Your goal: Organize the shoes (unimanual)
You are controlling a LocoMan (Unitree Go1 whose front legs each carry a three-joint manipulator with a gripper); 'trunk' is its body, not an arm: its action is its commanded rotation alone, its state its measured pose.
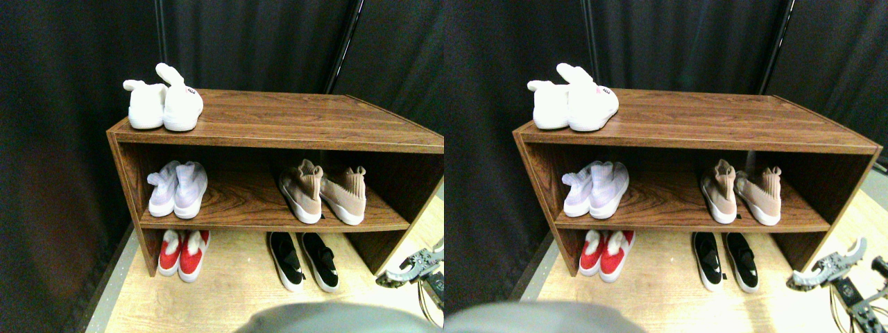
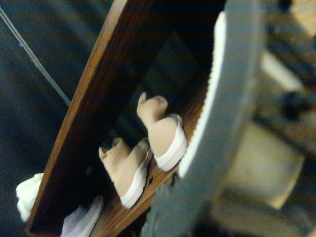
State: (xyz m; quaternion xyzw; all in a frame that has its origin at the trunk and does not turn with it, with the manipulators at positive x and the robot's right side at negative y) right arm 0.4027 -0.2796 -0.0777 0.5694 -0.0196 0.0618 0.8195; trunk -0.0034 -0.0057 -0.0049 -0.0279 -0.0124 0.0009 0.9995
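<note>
My right gripper (image 1: 409,267) hangs low at the lower right of the forward view, its pale toothed jaws pointing leftward and lying nearly level. Nothing sits between them. In the wrist view a blurred grey jaw (image 2: 222,128) crosses the picture on a slant.

Fluffy white bunny-ear slippers (image 1: 165,103): two, on top of the brown wooden shoe rack (image 1: 291,121)
Lavender knit sneakers (image 1: 178,189): two, on the rack's shelf
Tan knit sock-collar sneakers (image 1: 322,192): two, on the rack's shelf
Red slippers with white trim (image 1: 183,253): two, under the rack
Black slip-ons with white soles (image 1: 303,260): two, under the rack
</note>
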